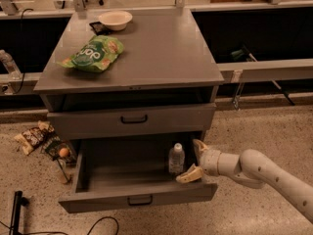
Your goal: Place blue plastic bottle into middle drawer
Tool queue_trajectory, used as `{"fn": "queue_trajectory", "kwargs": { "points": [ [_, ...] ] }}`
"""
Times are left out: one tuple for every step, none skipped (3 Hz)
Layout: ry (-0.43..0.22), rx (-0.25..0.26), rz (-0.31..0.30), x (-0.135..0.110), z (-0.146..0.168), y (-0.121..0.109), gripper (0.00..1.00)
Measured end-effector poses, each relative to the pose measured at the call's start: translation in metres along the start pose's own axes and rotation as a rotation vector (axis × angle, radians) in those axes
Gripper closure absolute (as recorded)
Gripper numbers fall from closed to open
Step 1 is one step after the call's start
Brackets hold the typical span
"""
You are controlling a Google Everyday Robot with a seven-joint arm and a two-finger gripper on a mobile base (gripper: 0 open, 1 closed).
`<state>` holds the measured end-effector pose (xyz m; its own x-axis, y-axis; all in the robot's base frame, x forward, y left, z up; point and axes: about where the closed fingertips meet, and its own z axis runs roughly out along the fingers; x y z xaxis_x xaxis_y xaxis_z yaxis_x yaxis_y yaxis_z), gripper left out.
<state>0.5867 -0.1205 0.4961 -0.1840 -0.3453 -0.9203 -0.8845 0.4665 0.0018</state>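
The blue plastic bottle [176,158], clear with a white cap, stands upright inside the middle drawer [137,198], near its right end. The drawer is the cabinet's lowest one and is pulled out; its black bar handle shows on the front. My gripper [194,159] reaches in from the right on a white arm. Its tan fingers [190,175] are spread wide just right of the bottle, one behind it and one in front, and they do not touch it.
The drawer above [133,120] is closed. On the cabinet top [161,58] lie a green chip bag [95,54] and a white bowl [115,19]. Snack packets [33,137] lie on the floor at the left. A black cable [100,224] lies in front.
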Motion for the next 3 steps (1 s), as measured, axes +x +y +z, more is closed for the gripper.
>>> {"fn": "queue_trajectory", "kwargs": {
  "points": [
    [0.024,0.114,0.03,-0.013,-0.053,0.008,0.2],
    [-0.016,0.205,0.009,-0.035,-0.093,0.008,0.45],
    [-0.016,0.205,0.013,-0.033,-0.094,0.008,0.42]
  ]
}}
